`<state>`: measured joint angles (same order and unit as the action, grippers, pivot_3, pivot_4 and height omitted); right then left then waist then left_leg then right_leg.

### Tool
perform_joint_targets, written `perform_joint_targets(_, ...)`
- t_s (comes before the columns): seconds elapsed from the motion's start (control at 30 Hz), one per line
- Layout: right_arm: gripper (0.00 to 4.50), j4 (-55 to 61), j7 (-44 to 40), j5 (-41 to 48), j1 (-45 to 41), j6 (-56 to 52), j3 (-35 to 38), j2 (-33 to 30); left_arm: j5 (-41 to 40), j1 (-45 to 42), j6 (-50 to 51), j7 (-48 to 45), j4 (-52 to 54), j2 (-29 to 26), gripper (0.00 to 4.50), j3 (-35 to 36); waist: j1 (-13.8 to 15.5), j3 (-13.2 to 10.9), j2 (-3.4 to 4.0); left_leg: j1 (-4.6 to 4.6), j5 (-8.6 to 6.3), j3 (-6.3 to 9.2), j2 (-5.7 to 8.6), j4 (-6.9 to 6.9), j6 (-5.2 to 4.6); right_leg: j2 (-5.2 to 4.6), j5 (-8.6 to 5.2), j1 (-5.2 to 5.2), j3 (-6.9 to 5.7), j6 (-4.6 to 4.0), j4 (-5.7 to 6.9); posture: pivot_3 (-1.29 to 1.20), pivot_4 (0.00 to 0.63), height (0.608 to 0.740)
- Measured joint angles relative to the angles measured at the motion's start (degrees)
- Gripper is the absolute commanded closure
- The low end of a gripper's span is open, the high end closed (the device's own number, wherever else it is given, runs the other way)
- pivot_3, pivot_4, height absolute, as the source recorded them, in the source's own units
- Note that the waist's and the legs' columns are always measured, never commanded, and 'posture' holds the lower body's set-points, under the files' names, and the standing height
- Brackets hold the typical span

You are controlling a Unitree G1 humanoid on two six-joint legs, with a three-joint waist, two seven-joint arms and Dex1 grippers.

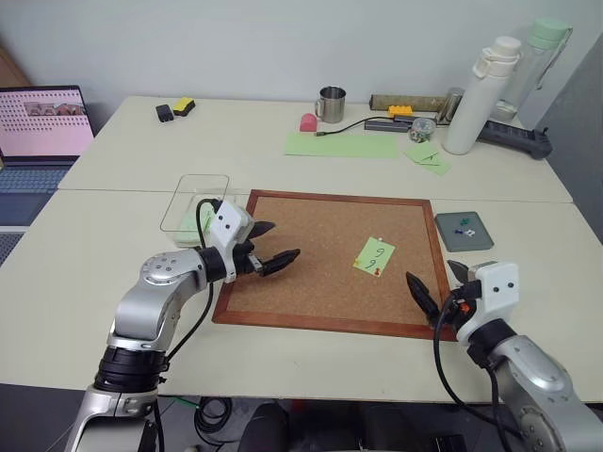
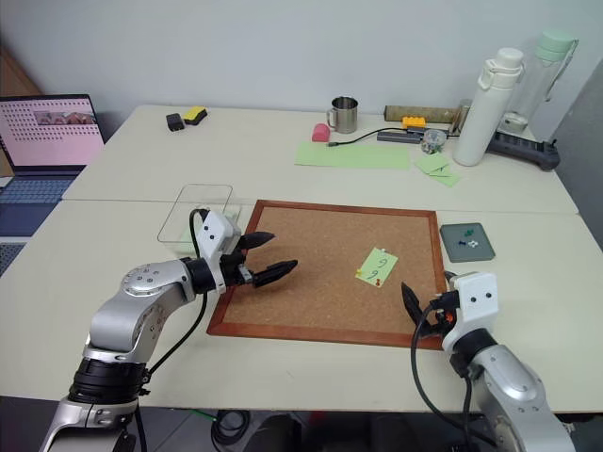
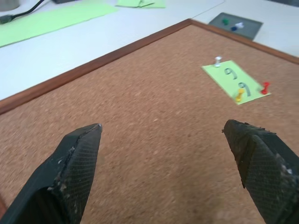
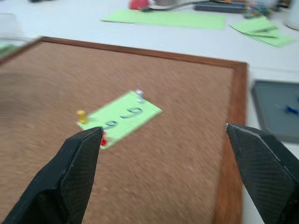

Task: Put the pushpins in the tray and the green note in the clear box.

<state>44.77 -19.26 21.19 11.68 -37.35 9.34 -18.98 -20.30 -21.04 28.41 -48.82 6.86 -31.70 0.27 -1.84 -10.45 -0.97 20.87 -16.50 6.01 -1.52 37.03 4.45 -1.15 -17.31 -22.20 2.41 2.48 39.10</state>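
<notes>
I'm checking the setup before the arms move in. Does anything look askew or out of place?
The green note sits tilted on the corkboard, held by white, yellow and red pushpins. A few pins already lie in the tray. Nothing looks spilled or damaged.

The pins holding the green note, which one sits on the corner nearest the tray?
The white pushpin, at the green note's far corner, nearest the tray. The red pushpin and yellow pushpin hold its near edge.

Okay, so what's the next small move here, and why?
Probably ease the open right gripper toward the red pushpin and pull it: the green note is still pinned to the corkboard, and that gripper looks nearest.
</notes>
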Motion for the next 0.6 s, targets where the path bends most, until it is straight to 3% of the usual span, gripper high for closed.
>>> perform_joint_targets(0.17,0.09,-4.8,-5.3,3.7,-3.7,0.3,1.8,-3.9,0.0,-0.5,0.3,-0.6,0.0,-0.2,0.06,0.0,0.0,0.0,0.0,-0.01,0.0,0.0,0.0,0.02,0.0,0.01,0.0,0.02,0.0,0.0,0.01,0.0,0.15,0.74)
perform_joint_targets(0.6,0.09,-18.7,-9.1,3.0,-17.8,1.6,-5.1,-6.3,-1.3,-0.1,-1.5,-1.8,-0.7,2.1,2.47,0.0,0.0,0.0,0.0,0.0,0.0,-0.01,0.0,0.01,0.0,0.0,0.0,0.0,-0.01,0.0,0.0,0.0,0.15,0.74)
